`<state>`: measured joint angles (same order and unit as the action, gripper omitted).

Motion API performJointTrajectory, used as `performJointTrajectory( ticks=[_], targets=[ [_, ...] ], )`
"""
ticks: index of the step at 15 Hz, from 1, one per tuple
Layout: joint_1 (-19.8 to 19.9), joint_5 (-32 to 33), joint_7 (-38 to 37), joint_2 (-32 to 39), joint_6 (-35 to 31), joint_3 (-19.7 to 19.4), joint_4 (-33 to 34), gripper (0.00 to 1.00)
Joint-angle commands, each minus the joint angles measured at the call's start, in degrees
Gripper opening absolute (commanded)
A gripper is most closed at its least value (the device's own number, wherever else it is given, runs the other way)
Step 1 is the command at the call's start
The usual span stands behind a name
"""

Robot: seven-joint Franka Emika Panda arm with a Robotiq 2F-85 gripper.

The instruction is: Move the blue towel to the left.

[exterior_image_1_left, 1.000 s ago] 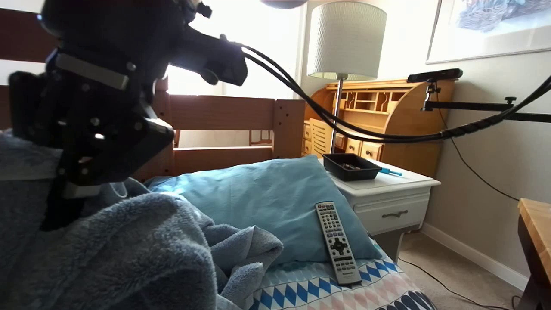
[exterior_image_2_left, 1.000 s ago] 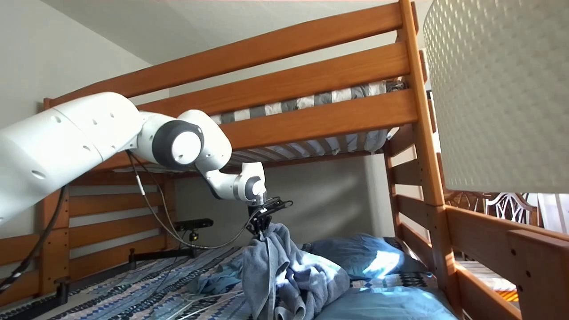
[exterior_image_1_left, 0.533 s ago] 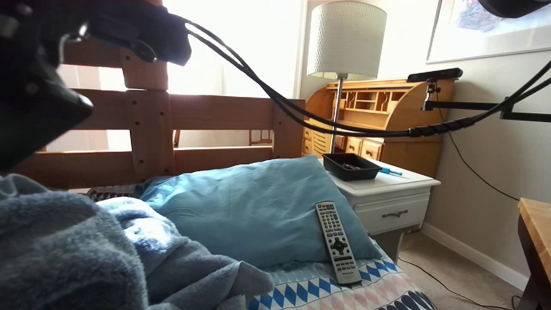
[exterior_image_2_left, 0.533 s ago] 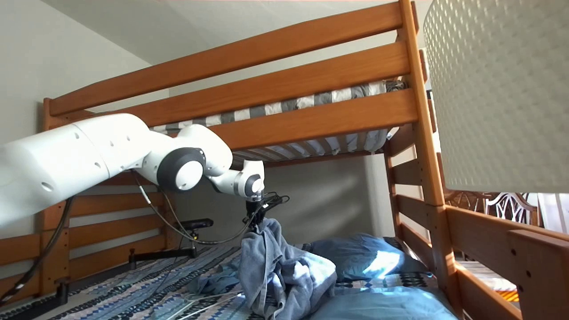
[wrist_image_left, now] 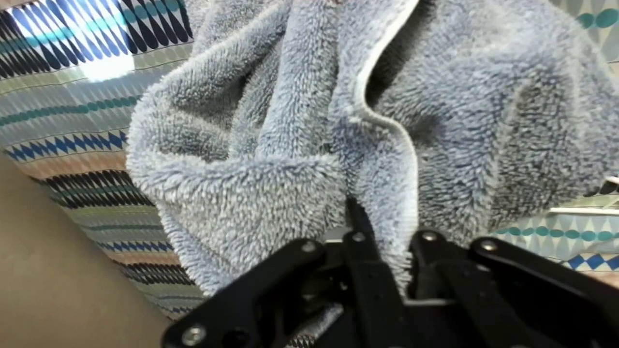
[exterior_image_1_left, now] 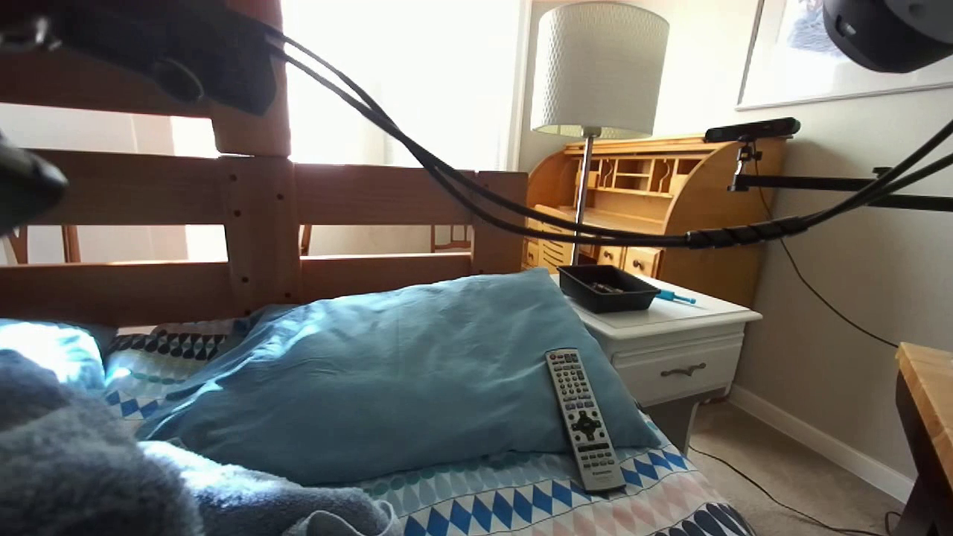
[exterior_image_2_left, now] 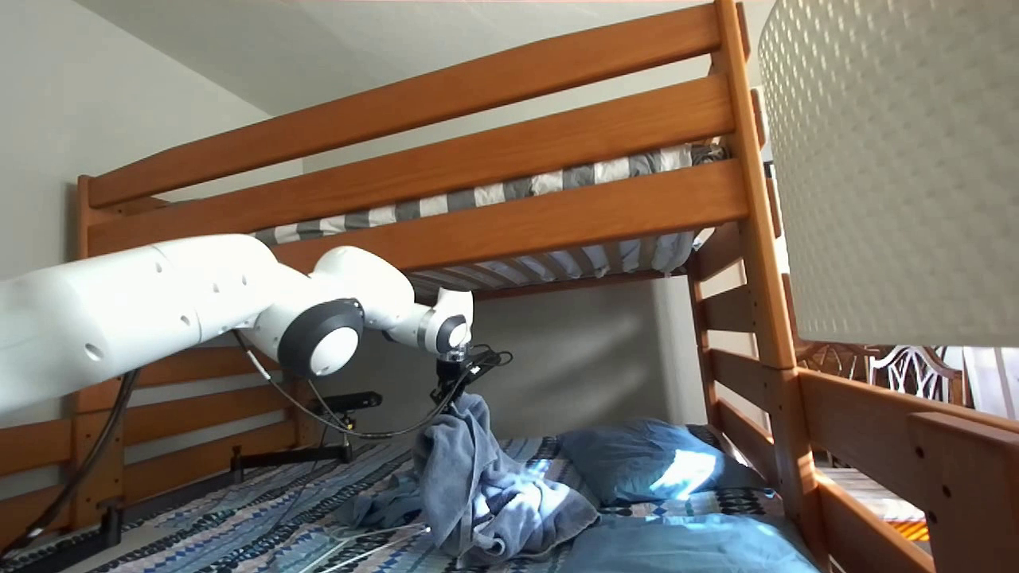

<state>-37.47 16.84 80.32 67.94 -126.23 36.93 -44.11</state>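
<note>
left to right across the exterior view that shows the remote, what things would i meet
From the left: towel → remote → blue item → camera → wooden tabletop. Overlapping things left out.

In an exterior view, bright daylight fills a window (exterior_image_1_left: 417, 82) behind wooden rails (exterior_image_1_left: 383, 195). A white-shaded lamp (exterior_image_1_left: 599, 97) stands in front of a roll-top desk (exterior_image_1_left: 703, 201), and beige carpet (exterior_image_1_left: 752, 438) runs along a light wall (exterior_image_1_left: 849, 260). In an exterior view, a wooden bunk bed (exterior_image_2_left: 557, 216) rises beneath a pale ceiling (exterior_image_2_left: 358, 40).

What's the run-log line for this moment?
gripper: shut on blue towel; towel: bunched, top held above bed; remote: propped on pillow
</note>
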Motion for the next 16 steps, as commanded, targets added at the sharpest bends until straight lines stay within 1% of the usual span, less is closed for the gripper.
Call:
performJointTrajectory(
  ticks=[1,5,9,13,16],
  targets=[
    [-1.5,-7.7,4.4,3.3,2.7,-2.4,5.1,0.04],
    [-1.9,-13.6,5.7,5.6,4.0,-6.0,6.8,0.04],
    [-2.4,-17.5,6.1,7.2,7.1,-8.5,8.5,0.04],
    [-3.8,-19.0,5.6,8.5,12.3,-10.6,9.9,0.04],
    [-5.2,-18.3,5.3,9.7,15.6,-12.8,11.2,0.04]
  ],
)
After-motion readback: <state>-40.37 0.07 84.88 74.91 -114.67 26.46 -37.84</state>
